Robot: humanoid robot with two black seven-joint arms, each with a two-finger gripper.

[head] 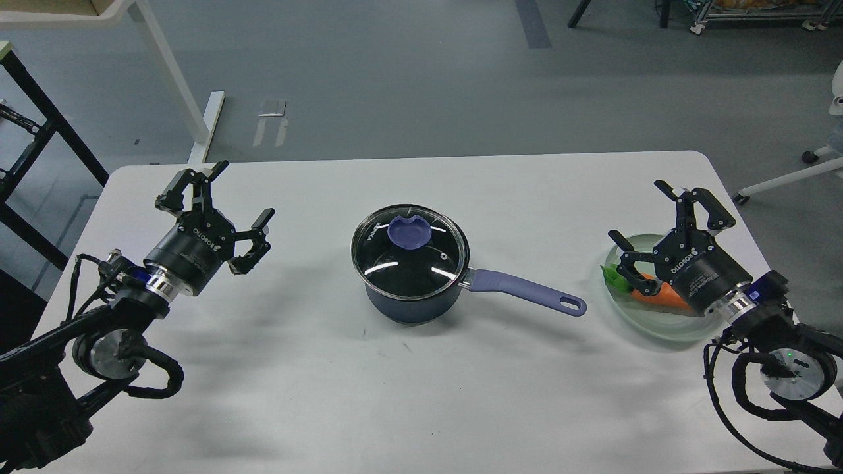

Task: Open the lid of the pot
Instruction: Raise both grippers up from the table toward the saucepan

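A small dark navy pot (411, 304) stands in the middle of the white table, its long periwinkle handle (530, 291) pointing right. The clear glass lid (409, 253) sits flat on its rim, with a blue-purple knob (409, 231) on top. My left gripper (242, 192) hovers open well to the left of the pot, nothing between its fingers. My right gripper (640, 212) is open too, far to the right, above a plate.
A pale green plate (635, 317) with a carrot (662, 296) lies at the right, partly under my right gripper. The white table (421, 395) ends just behind the pot area; grey floor and furniture legs lie beyond.
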